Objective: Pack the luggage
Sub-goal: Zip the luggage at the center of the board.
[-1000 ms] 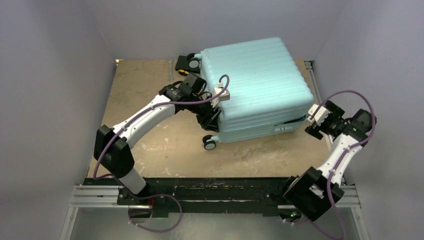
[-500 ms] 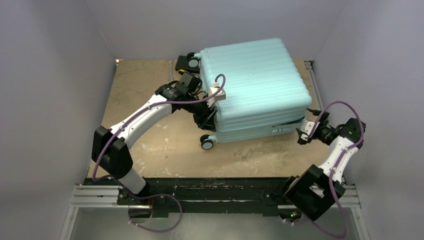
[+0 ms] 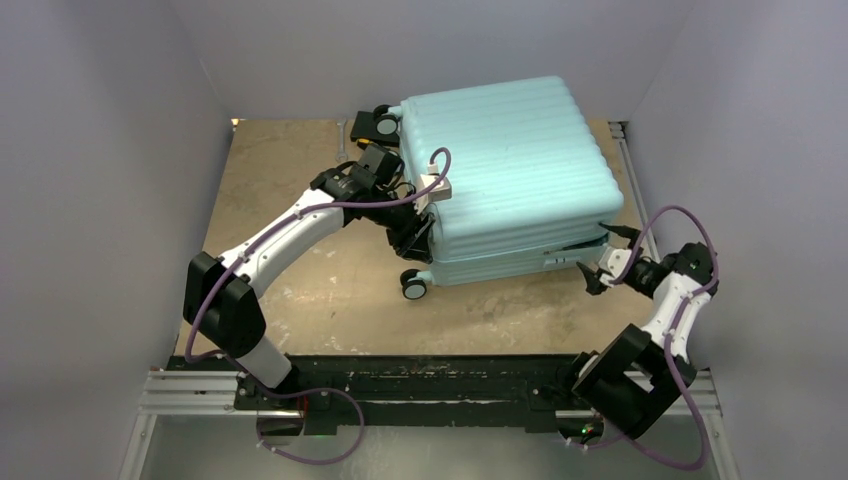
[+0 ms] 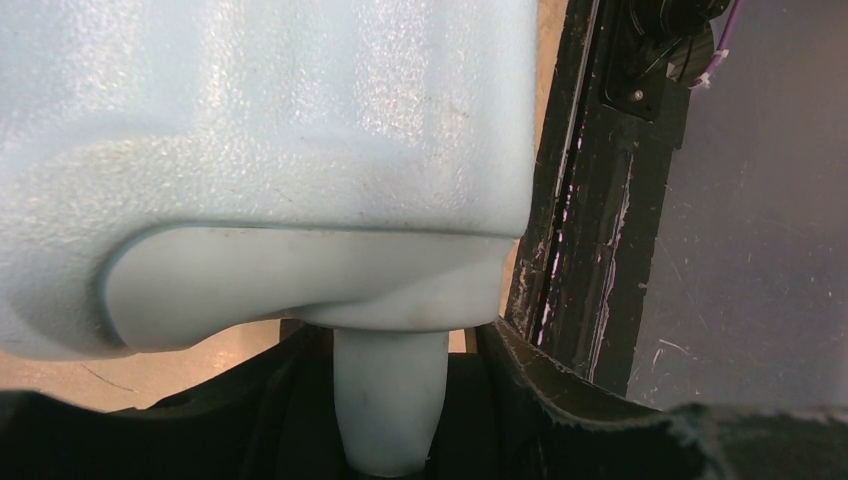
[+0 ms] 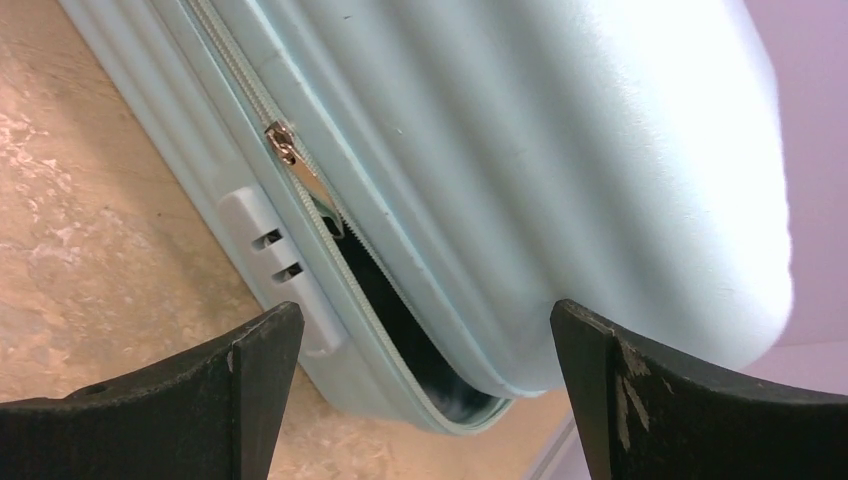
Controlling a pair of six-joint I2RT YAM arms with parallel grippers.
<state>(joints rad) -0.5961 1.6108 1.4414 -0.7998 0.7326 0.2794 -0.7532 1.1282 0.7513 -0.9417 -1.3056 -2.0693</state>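
The luggage (image 3: 510, 165) is a pale mint ribbed suitcase lying flat at the back right of the table. My left gripper (image 3: 418, 232) is at its left end, shut on a short pale post (image 4: 390, 395) that sticks out under the shell (image 4: 270, 120). My right gripper (image 3: 603, 262) is open at the front right corner, jaws wide apart and touching nothing. In the right wrist view the zipper gapes at that corner (image 5: 400, 330), dark inside, with the silver zipper pull (image 5: 283, 143) higher up the seam and a lock block (image 5: 270, 250) beside it.
Two wheels show at the suitcase's left end, one in front (image 3: 413, 286) and one at the back (image 3: 385, 126). The brown table (image 3: 290, 200) is bare on the left. Grey walls close in on both sides, and a black rail (image 3: 440, 378) runs along the near edge.
My right arm has swung down and left, bringing its open gripper to the suitcase's front right corner. The suitcase shifted slightly left early on. The left gripper keeps its hold.
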